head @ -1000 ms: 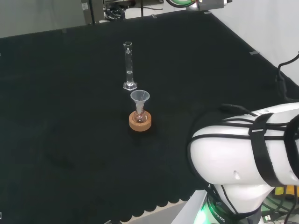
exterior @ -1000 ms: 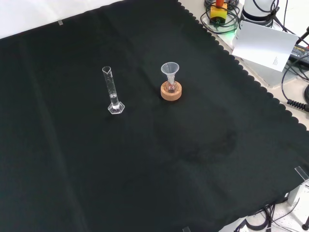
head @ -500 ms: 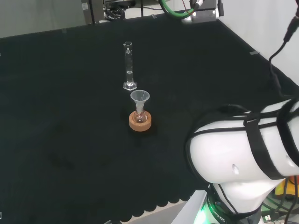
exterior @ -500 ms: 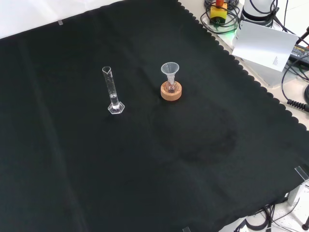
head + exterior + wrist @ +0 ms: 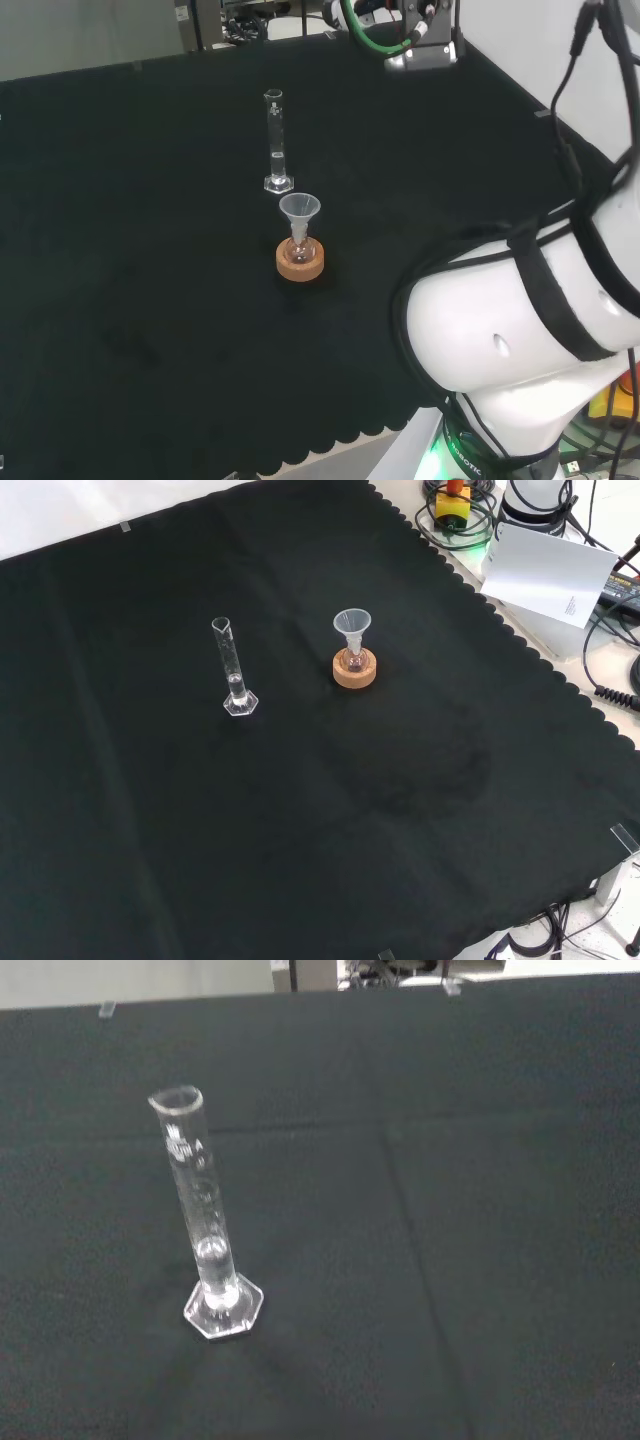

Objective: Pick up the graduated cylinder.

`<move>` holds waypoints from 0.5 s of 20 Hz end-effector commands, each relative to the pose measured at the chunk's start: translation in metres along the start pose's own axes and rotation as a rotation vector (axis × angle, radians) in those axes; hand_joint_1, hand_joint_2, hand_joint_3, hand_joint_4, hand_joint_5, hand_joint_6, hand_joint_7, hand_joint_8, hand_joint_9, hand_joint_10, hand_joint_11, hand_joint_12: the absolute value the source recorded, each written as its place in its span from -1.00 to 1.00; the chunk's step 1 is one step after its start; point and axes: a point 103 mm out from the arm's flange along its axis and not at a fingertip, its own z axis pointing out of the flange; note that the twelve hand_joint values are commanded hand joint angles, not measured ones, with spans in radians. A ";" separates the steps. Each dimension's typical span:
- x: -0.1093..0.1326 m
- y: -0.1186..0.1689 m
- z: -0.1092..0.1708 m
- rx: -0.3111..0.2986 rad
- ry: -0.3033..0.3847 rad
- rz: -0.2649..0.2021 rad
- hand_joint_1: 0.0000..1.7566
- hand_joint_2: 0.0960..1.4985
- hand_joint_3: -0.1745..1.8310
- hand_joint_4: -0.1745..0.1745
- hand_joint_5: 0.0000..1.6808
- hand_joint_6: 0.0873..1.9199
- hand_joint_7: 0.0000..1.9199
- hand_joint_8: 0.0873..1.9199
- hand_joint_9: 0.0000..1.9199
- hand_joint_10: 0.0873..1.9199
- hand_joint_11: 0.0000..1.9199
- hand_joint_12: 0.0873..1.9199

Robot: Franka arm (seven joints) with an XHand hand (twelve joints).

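One graduated cylinder [image 5: 275, 140] stands upright on the black cloth [image 5: 120, 250], resting on its six-sided clear foot, with nothing touching it. In the head view it is a little left of centre and toward the far side of the bench; in the front view the same cylinder [image 5: 232, 669] sits left of the middle, its spout at the top and a small amount of clear liquid, or perhaps just thick glass, near the bottom. The wrist view shows the cylinder [image 5: 205, 1230] close up, upright and alone on the cloth, with printed marks on the upper part of its tube. One cork ring [image 5: 300, 262] lies just nearer than the cylinder in the head view and slightly to the right; in the front view the ring [image 5: 355, 670] is to the right of the cylinder, apart from it. On the ring sits one small flask [image 5: 353, 661], hard to make out, with one clear funnel [image 5: 299, 212] standing in its neck. The arm's big white link [image 5: 510, 340] fills the near right of the head view, strapped with black bands. Whether the hand's fingers are relaxed or curled cannot be told. The cylinder stands free on the cloth, well clear of the arm's link.
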 end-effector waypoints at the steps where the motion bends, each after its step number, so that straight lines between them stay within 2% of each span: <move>1: -0.025 0.045 0.052 0.008 0.070 -0.016 -0.67 0.71 -0.86 -0.24 -0.69 -1.00 -0.94 -0.47 -0.74 -0.37 -0.83 0.39; 4: -0.025 0.054 0.074 0.021 0.089 -0.032 -0.63 0.69 -0.87 -0.27 -0.68 -1.00 -0.89 -0.42 -0.68 -0.34 -0.80 0.39; 10: -0.021 0.066 0.111 0.028 0.124 -0.061 -0.60 0.67 -0.88 -0.29 -0.67 -1.00 -0.89 -0.40 -0.68 -0.35 -0.80 0.39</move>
